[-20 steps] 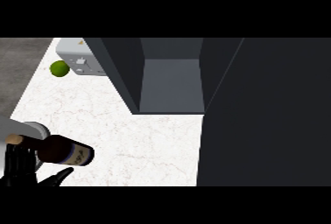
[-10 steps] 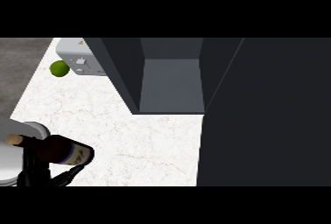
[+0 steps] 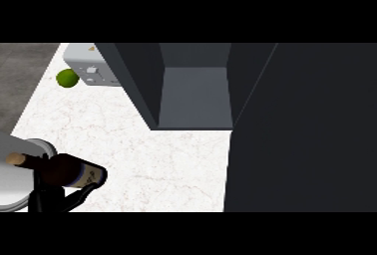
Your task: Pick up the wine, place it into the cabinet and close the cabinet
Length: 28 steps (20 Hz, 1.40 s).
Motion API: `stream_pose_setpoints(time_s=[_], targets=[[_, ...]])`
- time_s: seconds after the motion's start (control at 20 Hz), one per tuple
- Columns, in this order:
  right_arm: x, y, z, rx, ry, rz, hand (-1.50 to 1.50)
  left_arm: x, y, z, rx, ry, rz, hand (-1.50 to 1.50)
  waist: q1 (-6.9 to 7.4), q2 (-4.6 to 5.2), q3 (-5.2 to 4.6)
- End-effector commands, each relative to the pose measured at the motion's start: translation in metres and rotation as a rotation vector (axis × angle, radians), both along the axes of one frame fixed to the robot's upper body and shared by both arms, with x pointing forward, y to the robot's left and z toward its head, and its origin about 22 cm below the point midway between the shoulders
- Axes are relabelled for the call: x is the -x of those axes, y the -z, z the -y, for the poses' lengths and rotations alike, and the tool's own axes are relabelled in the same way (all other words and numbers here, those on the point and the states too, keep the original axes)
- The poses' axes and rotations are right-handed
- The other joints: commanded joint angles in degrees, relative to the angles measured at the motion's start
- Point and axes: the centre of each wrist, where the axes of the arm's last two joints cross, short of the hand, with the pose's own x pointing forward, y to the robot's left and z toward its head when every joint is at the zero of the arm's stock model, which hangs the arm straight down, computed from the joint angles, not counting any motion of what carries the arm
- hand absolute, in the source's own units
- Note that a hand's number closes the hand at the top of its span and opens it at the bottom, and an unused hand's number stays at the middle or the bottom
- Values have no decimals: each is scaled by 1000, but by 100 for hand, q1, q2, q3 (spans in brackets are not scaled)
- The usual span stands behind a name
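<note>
Upright, dark glass wine bottle [image 3: 65, 170], left hand [image 3: 53, 198] fingers seemingly curled beneath; cabinet [image 3: 195, 94] open.

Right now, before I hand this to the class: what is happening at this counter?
The robot's left hand is curled round a dark wine bottle at the lower left, the bottle standing upright, seen from above with its cork end toward the left edge, over a grey plate. The dark cabinet at the middle stands open and nothing shows inside, so the wine is not yet put away. A green lime sits by a grey appliance at the far left. The right hand is out of view.
</note>
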Motion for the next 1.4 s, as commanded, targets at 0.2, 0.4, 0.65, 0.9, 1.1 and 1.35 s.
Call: stream_pose_setpoints(time_s=[0.2, 0.4, 0.65, 0.9, 1.1, 1.35], targets=[[7, 2, 2, -22, -2, -19, -150, -2, 26, 3, 45, 2, 28, -150, -5, 1, 0], [-4, 13, 5, 3, -7, -7, -150, -10, 15, 14, 66, 39, 32, 150, 9, -3, 4], [6, -10, 7, -4, 1, 10, -150, -10, 20, 0, 80, 50, 50, 150, 3, -1, 2], [-5, 3, 6, -6, 6, 2, -150, -2, 38, 22, 76, 78, 46, 150, 0, 0, 2], [-8, 9, 18, 24, 19, 10, -150, 1, 37, 4, 24, 75, 39, 150, -5, 0, 2], [-12, 16, 13, 3, 12, -3, -150, 25, 47, 19, 44, 362, 46, 150, -16, 7, 1]])
